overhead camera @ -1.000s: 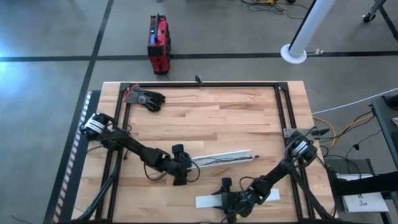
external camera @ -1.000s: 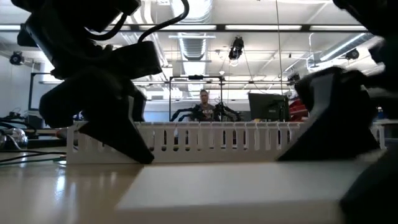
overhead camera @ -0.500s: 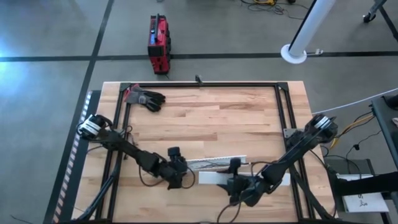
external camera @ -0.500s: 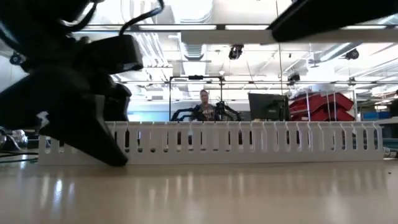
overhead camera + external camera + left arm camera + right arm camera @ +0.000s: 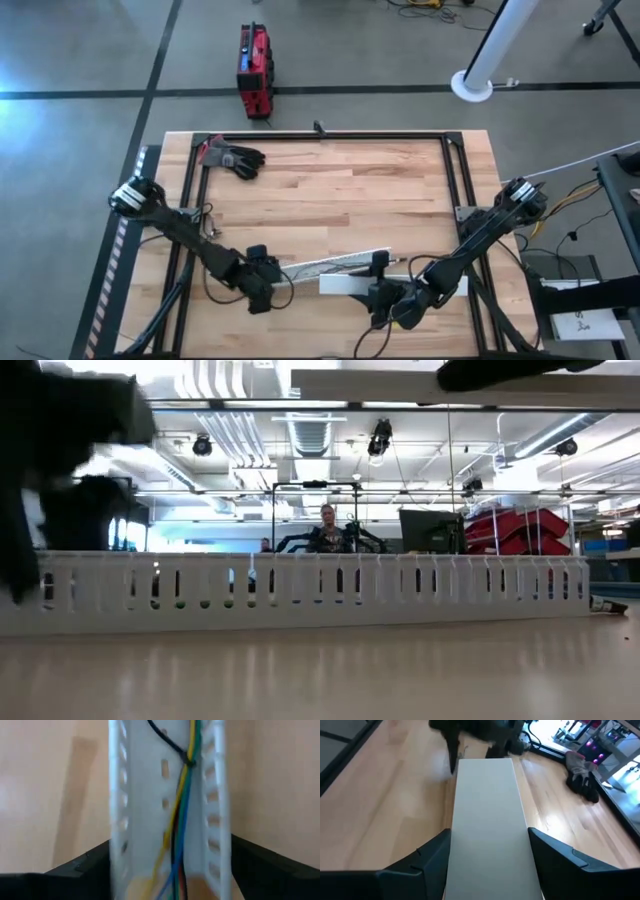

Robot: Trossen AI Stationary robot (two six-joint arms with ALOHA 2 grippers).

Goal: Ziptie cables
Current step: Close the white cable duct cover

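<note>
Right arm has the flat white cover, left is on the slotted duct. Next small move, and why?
Probably shift the right gripper, jaws shut on the flat white cover, toward and above the slotted duct. The cables already lie inside its channel, the cover sits beside the duct rather than over it, and the left gripper holds the duct's end.

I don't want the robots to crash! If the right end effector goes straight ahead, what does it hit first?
Probably the left end effector, gripping the slotted channel just past the far end of the flat white strip that the right end effector holds. Depth is hard to judge.
</note>
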